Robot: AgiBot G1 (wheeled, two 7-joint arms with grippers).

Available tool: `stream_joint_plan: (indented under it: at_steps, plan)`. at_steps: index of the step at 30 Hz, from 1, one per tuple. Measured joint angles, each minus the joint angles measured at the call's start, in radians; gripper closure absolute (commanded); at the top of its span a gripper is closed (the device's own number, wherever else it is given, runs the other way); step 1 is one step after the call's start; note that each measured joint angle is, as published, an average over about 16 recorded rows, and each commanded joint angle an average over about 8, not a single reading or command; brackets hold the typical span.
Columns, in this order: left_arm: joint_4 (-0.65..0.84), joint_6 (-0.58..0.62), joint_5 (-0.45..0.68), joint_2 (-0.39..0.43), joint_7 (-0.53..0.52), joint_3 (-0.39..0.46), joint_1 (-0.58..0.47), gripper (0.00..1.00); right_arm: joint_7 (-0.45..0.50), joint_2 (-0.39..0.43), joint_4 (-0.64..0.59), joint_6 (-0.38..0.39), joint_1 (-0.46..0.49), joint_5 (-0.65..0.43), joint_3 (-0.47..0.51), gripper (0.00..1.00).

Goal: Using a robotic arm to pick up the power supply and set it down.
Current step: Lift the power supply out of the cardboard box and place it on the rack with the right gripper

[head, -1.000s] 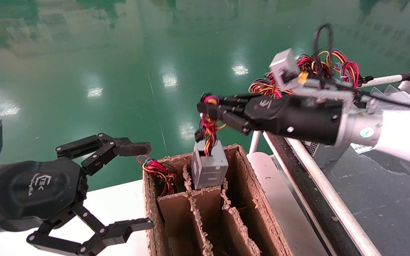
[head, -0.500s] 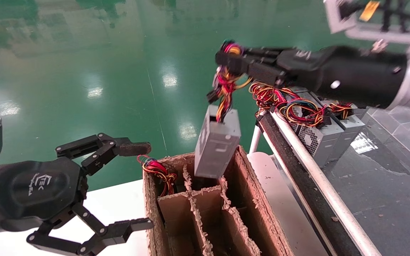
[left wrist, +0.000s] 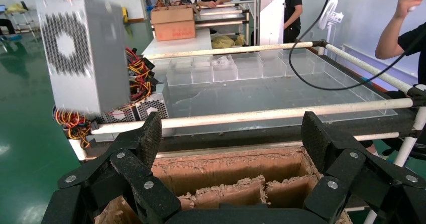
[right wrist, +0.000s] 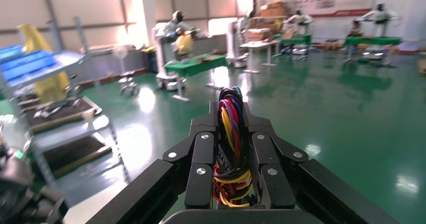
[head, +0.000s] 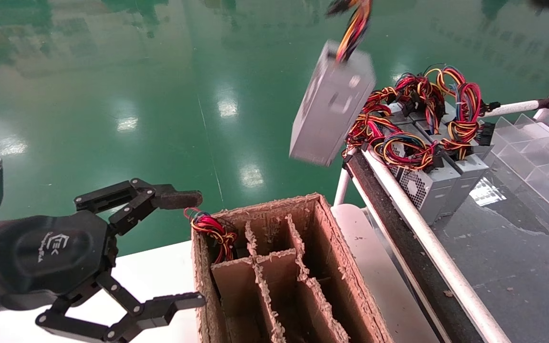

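Note:
The power supply (head: 331,107), a plain grey metal box, hangs tilted in the air above and to the right of the cardboard box (head: 326,238). It dangles from its red, yellow and black wire bundle (head: 354,21), which runs out of the head view's top edge. In the left wrist view the power supply (left wrist: 83,53) shows its perforated fan face. My right gripper (right wrist: 231,108) is shut on the wire bundle (right wrist: 230,148); it is outside the head view. My left gripper (head: 184,250) stands open beside the cardboard box's left wall, holding nothing, as the left wrist view (left wrist: 232,138) also shows.
The cardboard box has ragged dividers; a wire bundle (head: 212,231) pokes from its far left compartment. To the right, a white rail (head: 427,247) edges a dark bench with more power supplies (head: 427,186) and clear plastic trays (head: 536,143). Green floor lies beyond.
The right gripper has raised the power supply by its wires out of the box's compartment, up and to the right. The gripper has left the head view. The left arm stayed still.

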Motion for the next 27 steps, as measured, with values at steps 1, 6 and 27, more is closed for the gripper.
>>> stream_joint_plan:
  at_steps: [1, 6, 27]
  plan:
    - [0.0, 0.0, 0.0, 0.0, 0.0, 0.0, 0.0, 0.0, 0.0, 0.007, -0.018, -0.001, 0.018, -0.003, 0.001, 1.0]
    - [0.0, 0.0, 0.0, 0.0, 0.0, 0.0, 0.0, 0.0, -0.011, 0.048, -0.108, -0.008, 0.103, -0.027, -0.001, 1.0]
    - [0.0, 0.0, 0.0, 0.0, 0.0, 0.0, 0.0, 0.0, -0.108, 0.327, -0.361, -0.063, 0.313, -0.208, -0.078, 1.0]
